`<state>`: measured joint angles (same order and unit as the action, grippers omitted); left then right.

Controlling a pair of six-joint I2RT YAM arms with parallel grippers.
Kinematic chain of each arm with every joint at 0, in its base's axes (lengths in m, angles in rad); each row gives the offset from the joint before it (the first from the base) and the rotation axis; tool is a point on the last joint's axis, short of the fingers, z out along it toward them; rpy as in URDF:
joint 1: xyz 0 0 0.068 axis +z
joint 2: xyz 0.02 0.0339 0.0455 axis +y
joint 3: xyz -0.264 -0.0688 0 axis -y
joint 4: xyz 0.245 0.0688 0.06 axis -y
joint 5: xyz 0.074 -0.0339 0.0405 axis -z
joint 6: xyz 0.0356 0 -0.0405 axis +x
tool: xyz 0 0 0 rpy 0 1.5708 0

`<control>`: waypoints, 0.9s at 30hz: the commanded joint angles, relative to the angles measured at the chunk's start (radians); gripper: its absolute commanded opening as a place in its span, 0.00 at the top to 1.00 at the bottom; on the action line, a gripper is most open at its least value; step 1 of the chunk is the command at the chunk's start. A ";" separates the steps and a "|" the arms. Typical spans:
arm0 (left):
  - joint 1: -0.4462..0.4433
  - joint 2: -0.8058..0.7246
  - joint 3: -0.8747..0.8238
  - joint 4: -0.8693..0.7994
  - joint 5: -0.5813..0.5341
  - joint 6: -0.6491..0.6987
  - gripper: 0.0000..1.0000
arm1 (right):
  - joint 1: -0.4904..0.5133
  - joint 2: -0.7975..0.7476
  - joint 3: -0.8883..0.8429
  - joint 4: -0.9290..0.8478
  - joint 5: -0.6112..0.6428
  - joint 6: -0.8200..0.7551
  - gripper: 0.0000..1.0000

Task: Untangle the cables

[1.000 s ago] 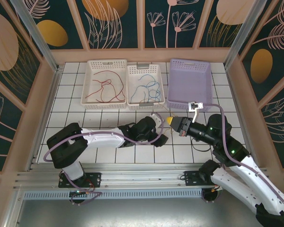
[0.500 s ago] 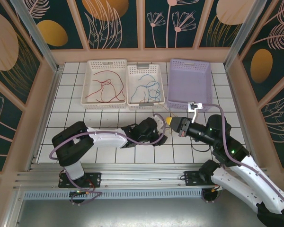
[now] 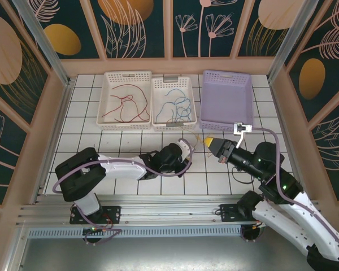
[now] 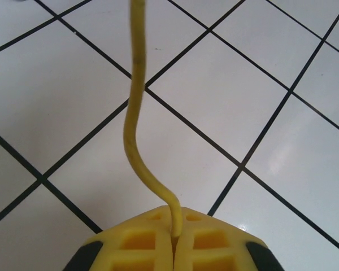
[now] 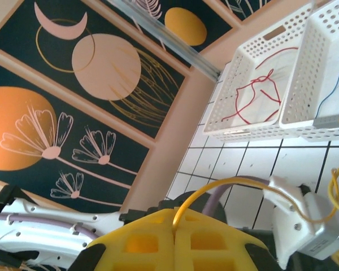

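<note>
Working the tiled table (image 3: 85, 113) from afar, I judge the sorting mostly done. The left basket (image 3: 127, 74) holds the red cable (image 3: 124, 100), the middle basket (image 3: 170, 79) holds blue strands (image 3: 182, 107), and the purple basket (image 3: 226, 74) awaits its share. My left gripper (image 3: 186, 144) and right gripper (image 3: 208, 141) each pinch the yellow cable (image 4: 130, 113), strung between them just above the tiles near the purple basket. The count is three baskets, two arms and three cable colours; strands per colour I cannot tell.
</note>
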<state>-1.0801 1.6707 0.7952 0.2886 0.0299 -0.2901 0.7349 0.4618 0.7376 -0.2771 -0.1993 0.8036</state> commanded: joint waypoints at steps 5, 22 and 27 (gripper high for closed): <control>-0.006 -0.125 -0.062 0.011 0.043 -0.015 1.00 | 0.006 -0.068 0.043 -0.072 0.169 0.030 1.00; -0.006 -0.544 -0.075 -0.406 -0.009 -0.059 1.00 | 0.011 -0.198 0.205 -0.332 0.596 0.024 1.00; -0.006 -0.636 -0.008 -0.612 -0.072 0.004 1.00 | 0.035 -0.196 0.269 -0.377 0.665 0.004 1.00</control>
<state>-1.0801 1.0760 0.7391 -0.1589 0.0151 -0.3191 0.7521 0.2790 0.9646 -0.6083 0.3759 0.8394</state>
